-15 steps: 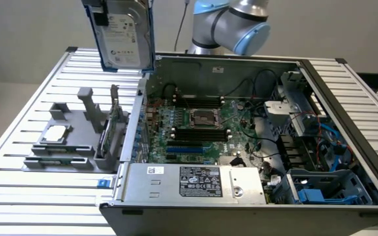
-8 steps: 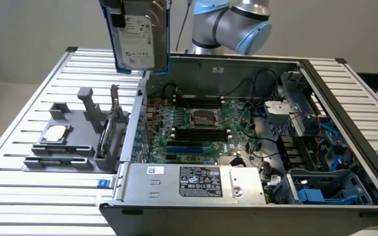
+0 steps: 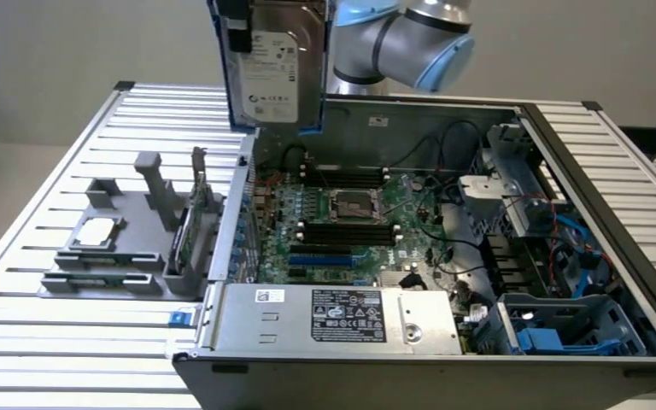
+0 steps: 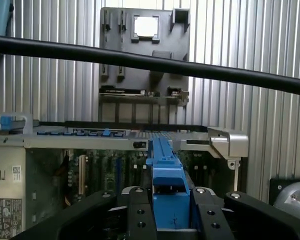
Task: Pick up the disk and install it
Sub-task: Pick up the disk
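The disk (image 3: pixel 273 68), a silver-grey hard drive with a white label in a bright blue carrier, hangs on edge high above the left wall of the open computer case (image 3: pixel 601 171). In the wrist view my gripper (image 4: pixel 170 205) is shut on the carrier's blue edge (image 4: pixel 166 172), with a black finger (image 4: pixel 139 212) on each side of it. The disk points down over the motherboard (image 3: pixel 345 218). The robot arm (image 3: pixel 413 38) reaches in from the back.
A grey holder (image 3: pixel 112 248) on the slatted table, at the exterior view's left, carries a small silver chip (image 3: pixel 96 231) and an upright circuit card (image 3: pixel 199 213). The power supply (image 3: pixel 340 316) lies at the case front. Blue drive bays (image 3: pixel 556 333) sit front right. A black cable (image 4: pixel 140 60) crosses the wrist view.
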